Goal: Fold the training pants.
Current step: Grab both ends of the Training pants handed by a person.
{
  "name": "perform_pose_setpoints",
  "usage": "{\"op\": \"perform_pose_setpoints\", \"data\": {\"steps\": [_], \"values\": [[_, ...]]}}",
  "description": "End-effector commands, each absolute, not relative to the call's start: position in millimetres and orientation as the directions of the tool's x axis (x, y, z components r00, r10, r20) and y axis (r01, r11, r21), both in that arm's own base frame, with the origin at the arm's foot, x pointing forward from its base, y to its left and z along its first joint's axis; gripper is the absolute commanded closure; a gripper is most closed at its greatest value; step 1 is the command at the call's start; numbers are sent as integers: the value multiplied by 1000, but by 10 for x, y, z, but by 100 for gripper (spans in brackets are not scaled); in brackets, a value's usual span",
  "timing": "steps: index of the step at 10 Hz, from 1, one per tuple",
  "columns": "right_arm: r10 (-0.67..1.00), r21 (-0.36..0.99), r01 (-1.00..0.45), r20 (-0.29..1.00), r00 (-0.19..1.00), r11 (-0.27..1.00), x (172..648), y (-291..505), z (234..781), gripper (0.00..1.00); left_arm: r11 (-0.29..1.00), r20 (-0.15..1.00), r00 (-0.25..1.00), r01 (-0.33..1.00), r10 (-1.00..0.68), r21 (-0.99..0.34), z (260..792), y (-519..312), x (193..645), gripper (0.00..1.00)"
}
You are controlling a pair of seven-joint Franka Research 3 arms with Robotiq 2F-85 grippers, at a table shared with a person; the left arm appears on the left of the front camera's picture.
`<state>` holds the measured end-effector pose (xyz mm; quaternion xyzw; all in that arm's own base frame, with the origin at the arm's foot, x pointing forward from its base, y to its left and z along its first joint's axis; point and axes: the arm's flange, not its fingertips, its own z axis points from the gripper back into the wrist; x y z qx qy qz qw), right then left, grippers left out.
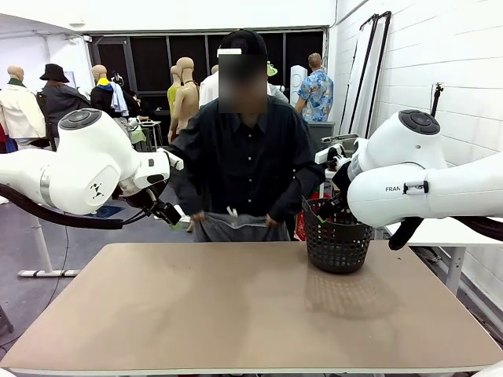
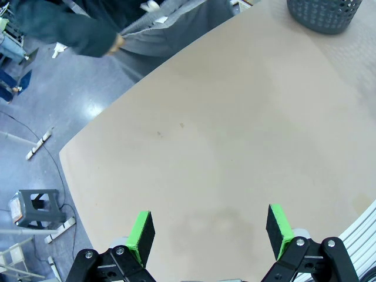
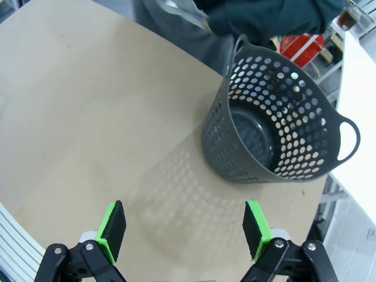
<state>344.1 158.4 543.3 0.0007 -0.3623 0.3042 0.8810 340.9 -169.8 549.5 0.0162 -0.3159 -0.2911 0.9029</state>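
The left pincer [image 2: 211,226] is hovering released above the bare bench [image 2: 223,135]. The right pincer [image 3: 185,226] is likewise standing released, near the black mesh basket [image 3: 276,135]. The person [image 1: 244,157] is holding the training pants [image 1: 234,226] by the waistband at the bench's far edge.

The training pants [image 1: 232,228] are soft, matt grey cloth, gently creased. The table [image 1: 236,314] top is smooth, matt beige (a few faint marks). The basket [image 3: 220,147] is dark perforated plastic with a slight sheen. The floor [image 2: 88,106] looks glossy.
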Motion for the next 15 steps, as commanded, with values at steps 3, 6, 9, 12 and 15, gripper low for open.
{"op": "perform_pose_setpoints", "data": {"steps": [3, 6, 9, 12, 15], "values": [[536, -224, -535, 642, 548, 815, 3441, 1583, 5421, 0, 826, 561, 627, 521, -540, 214, 5497, -1690, 3413, 0], [536, -224, -535, 642, 548, 815, 3441, 1583, 5421, 0, 826, 561, 627, 521, -540, 214, 5497, -1690, 3413, 0], [536, -224, -535, 642, 548, 815, 3441, 1583, 5421, 0, 826, 561, 627, 521, -540, 214, 5497, -1690, 3413, 0], [536, -224, -535, 642, 548, 815, 3441, 1583, 5421, 0, 826, 561, 627, 521, -540, 214, 5497, -1690, 3413, 0], [536, -224, -535, 642, 548, 815, 3441, 1583, 5421, 0, 826, 561, 627, 521, -540, 214, 5497, -1690, 3413, 0]]}}
